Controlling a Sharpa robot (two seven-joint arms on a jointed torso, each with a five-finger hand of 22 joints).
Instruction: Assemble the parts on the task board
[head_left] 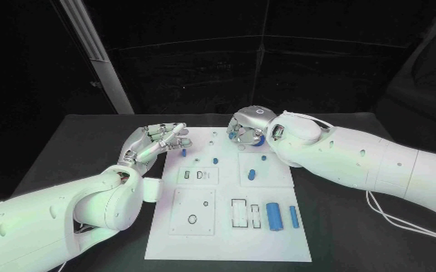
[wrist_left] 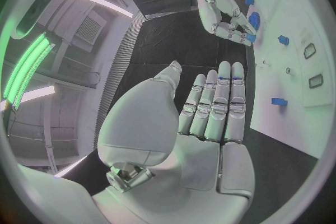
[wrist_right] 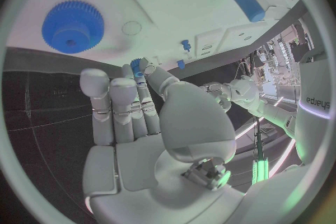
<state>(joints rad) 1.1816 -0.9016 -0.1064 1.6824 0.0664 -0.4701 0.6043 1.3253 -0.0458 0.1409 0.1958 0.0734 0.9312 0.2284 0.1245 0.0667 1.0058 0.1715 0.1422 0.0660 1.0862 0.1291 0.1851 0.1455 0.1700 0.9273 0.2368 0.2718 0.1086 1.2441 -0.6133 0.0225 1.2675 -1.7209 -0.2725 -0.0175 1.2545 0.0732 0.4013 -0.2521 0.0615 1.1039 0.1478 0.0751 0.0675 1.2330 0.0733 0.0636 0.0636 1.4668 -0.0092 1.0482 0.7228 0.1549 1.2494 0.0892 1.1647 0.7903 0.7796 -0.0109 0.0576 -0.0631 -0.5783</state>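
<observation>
Head view: the flat white rectangular task board [head_left: 227, 221] occupied the lower centre of the frame. Two blue cylindrical pegs [head_left: 275, 215] lay loose at its lower right; smaller blue pieces stood nearer its upper edge. Assembly judged well short of complete. The silver left hand [head_left: 156, 141], left of centre, was released, fingers extended, holding nothing. The silver right hand [head_left: 247, 130], at centre, hung over the board's upper edge.

Left wrist view: left hand flat and empty at lower centre; a small blue peg [wrist_left: 279, 101] lay at right.

Right wrist view: a blue toothed plastic gear [wrist_right: 73, 26] sat at upper left. The right hand pinched a small blue part [wrist_right: 136, 65] between fingertips.
</observation>
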